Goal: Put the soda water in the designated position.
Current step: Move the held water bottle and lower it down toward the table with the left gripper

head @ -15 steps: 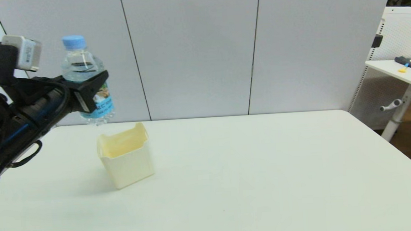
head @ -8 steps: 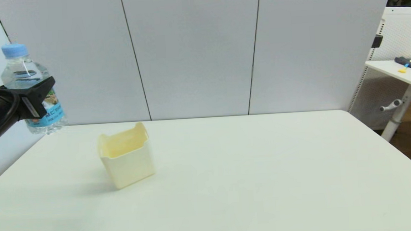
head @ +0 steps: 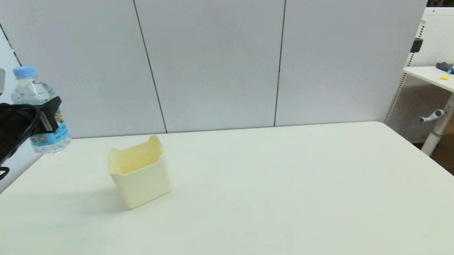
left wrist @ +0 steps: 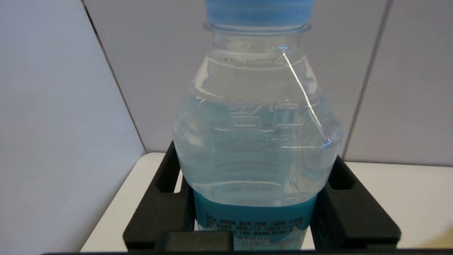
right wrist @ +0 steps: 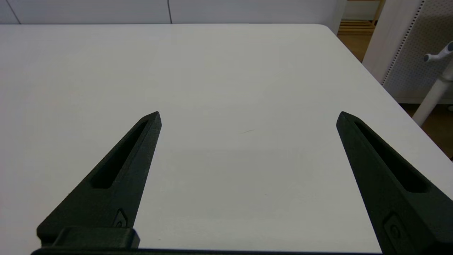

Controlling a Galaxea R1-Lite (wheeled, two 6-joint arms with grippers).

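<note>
The left gripper (head: 47,115) is clamped around the soda water (head: 40,111), which is held upright in the air above the table's (head: 274,187) far left corner. The bottle's blue label is gripped on both sides by the black fingers (left wrist: 354,212). A cream bin (head: 140,176) is seen on the table, apart from the bottle. The right gripper (right wrist: 247,117) is spread wide above bare tabletop, nothing held.

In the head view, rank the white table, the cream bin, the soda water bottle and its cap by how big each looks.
1. White table, by far the largest.
2. Cream bin.
3. Soda water bottle, held upright off the table by the left hand; looks smaller than the bin, though it stands about as tall.
4. Light-blue cap, smallest.
</note>
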